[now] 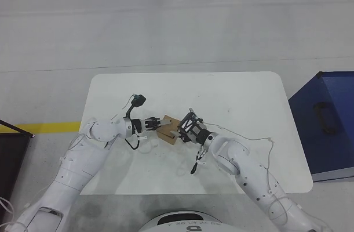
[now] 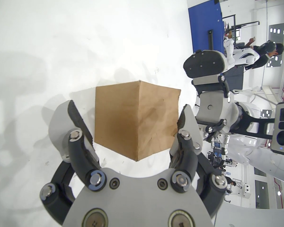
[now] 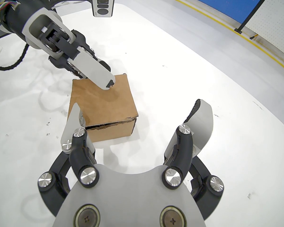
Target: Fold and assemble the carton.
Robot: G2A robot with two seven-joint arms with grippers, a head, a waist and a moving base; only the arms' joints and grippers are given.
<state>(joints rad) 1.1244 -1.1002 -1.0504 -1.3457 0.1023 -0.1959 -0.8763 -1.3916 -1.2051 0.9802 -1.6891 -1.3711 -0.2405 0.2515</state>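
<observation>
A small brown carton stands closed on the white table, near its middle. In the right wrist view the carton has a frayed seam along its near top edge. My left gripper is open and straddles one top edge of the carton, one finger over the top and the other by the side face. Seen from the right wrist, one finger of the left gripper lies on the carton's top. My right gripper is open on the opposite side, one finger against the carton's near corner, the other off to the side over bare table.
A blue bin stands past the table's right edge and a dark frame past its left. Thin cables trail on the table by the right arm. Bare table lies beyond the carton.
</observation>
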